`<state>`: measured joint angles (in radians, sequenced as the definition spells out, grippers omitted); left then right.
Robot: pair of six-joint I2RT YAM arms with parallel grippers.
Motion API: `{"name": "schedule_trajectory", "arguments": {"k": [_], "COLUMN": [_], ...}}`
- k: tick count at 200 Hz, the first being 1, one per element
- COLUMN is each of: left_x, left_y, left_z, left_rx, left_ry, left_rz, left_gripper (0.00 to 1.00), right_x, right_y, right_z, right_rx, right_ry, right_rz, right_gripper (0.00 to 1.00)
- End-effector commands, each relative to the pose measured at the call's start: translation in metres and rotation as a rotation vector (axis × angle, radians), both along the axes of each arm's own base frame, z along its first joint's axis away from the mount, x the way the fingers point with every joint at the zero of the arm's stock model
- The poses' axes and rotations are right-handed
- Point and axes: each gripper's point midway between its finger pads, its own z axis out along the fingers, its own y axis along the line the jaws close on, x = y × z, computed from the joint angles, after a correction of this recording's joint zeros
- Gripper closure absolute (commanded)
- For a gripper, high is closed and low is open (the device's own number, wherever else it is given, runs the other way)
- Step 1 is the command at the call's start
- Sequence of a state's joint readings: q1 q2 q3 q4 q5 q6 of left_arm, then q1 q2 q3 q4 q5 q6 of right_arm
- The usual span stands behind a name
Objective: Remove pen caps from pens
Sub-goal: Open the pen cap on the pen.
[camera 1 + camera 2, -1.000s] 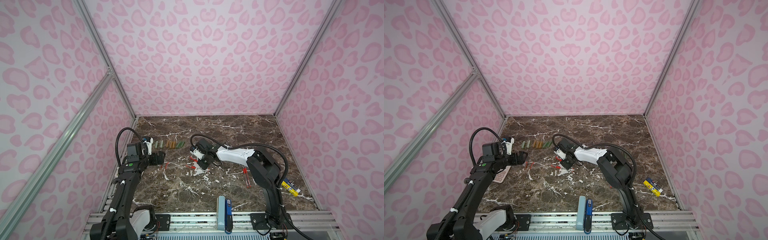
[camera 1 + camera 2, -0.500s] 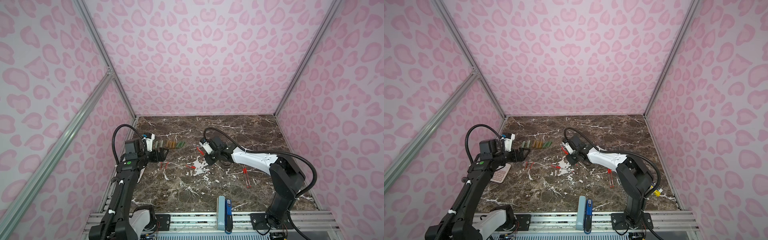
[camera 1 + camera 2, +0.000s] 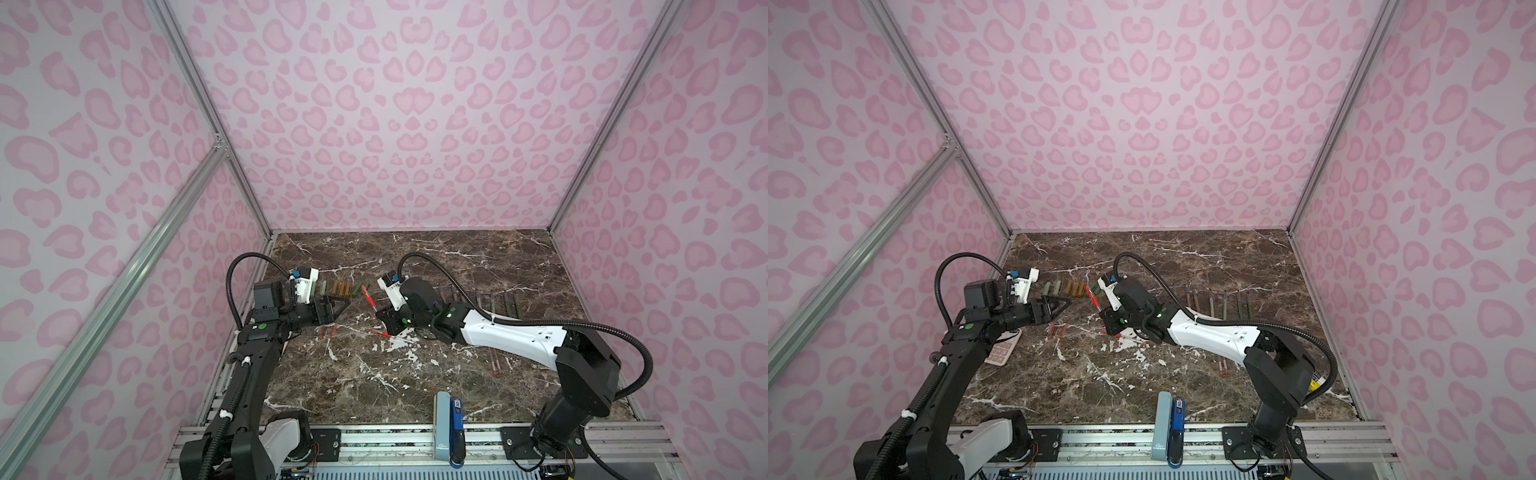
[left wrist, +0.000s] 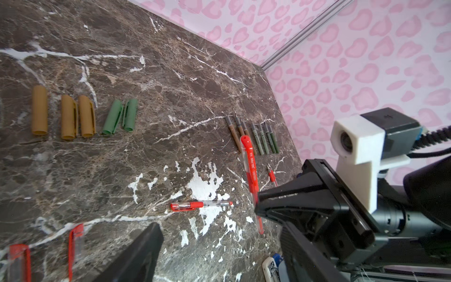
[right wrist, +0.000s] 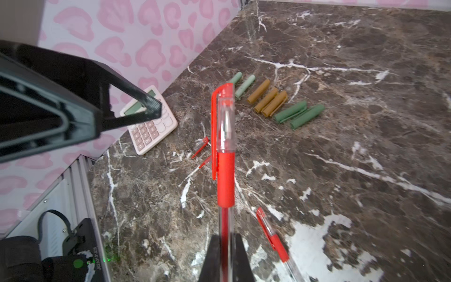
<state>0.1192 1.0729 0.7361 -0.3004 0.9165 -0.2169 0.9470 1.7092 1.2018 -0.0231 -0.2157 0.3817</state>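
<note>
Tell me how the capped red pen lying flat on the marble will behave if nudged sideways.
Probably light and stiff: the lying pen is a slim clear plastic barrel. Its cap clip would likely stop rolling quickly. It may skid on the polished marble.

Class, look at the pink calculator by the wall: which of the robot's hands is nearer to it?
Left. The left hand hovers close beside the calculator; the right hand, gripping a red pen, is farther off, mid-table.

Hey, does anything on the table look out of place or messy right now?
Nothing spilled or broken. One capped red pen lies alone mid-table, slanted, while the green and tan caps and uncapped pens sit in neat rows.
</note>
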Motion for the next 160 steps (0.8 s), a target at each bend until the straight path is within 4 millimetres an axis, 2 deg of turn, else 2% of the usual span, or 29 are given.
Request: {"name": "schedule_trajectory", "arguments": {"k": [1,13,57,89,132,135,160], "left_x": [0.003,0.004,0.008,0.008,0.009,0.009,0.01], "left_y": [-0.006,-0.005,-0.006,-0.006,-0.004,-0.004,-0.003], "left_z": [0.005,0.004,0.004,0.01,0.009,0.009,0.004], "left_rx": [-0.026,-0.028,-0.048,-0.056,-0.042,-0.042,-0.031], "left_ry": [-0.026,-0.003,-0.004,-0.005,0.005,0.003,0.0], "left_rz": [-0.029,-0.015,-0.005,-0.006,0.005,0.006,0.015], "left_gripper": [0.31,0.36,0.38,0.43,0.62,0.67,0.86], "right_x": [-0.005,-0.008,-0.028,-0.034,-0.031,-0.032,-0.032], "right_y": [0.019,0.026,0.056,0.062,0.061,0.06,0.061], "right_z": [0.005,0.004,0.003,0.002,-0.003,-0.004,-0.007], "right_rx": [0.034,0.012,0.026,0.014,-0.005,-0.005,-0.005], "right_ry": [-0.013,-0.003,-0.005,-0.007,-0.004,-0.004,-0.002], "right_rz": [0.023,0.035,0.106,0.132,0.126,0.126,0.127], "right_gripper": [1.0,1.0,1.0,1.0,1.0,1.0,1.0]}}
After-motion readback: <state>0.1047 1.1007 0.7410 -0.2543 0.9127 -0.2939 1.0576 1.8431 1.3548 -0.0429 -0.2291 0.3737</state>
